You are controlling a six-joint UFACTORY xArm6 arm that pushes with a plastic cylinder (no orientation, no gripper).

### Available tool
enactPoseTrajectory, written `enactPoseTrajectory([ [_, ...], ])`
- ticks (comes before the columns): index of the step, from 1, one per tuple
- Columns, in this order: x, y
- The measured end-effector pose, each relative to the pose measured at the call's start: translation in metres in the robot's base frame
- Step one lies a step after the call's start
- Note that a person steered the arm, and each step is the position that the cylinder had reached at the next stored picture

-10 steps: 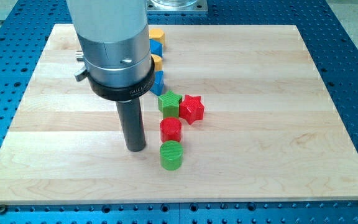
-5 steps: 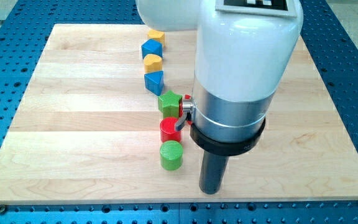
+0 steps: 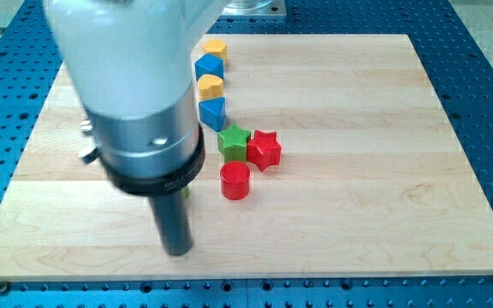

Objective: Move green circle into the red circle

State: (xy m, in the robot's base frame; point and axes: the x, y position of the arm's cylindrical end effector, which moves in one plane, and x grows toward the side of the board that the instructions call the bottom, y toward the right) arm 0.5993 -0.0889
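Blue perforated bench [image 3: 478, 103] under a pale wooden worktop [image 3: 358, 214]. No hand on this rig, only the dark rod, so there is nothing to spread or pinch.

My tip [image 3: 176, 252] sits near the view's bottom edge, left of centre. The green circle [image 3: 186, 192] is almost wholly hidden behind the arm's collar. Only a thin green sliver shows at the collar's right edge, so reading it as the green circle is a judgement. It lies to the view's left of the red cylinder block (red circle) [image 3: 235, 180], apart from it, with bare wood between. The tip is below the sliver and slightly left of it. I can't tell whether they touch.

Step in hand, as I judge it: line up behind green.
- Get the tip to green's far left side, on the line through both circle centres.
- Push right along that line, through the block's centre, or it will roll off the rod.
- Stop on contact with red. Overshoot drives red into the green star block [image 3: 233, 141] and red star block [image 3: 264, 149] just above it.

Containers: none in view.
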Motion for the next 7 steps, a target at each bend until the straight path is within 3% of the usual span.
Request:
enactPoseTrajectory([
  [1,-0.022,-0.035],
  [3,-0.063,-0.013],
  [7,-0.083,-0.027],
])
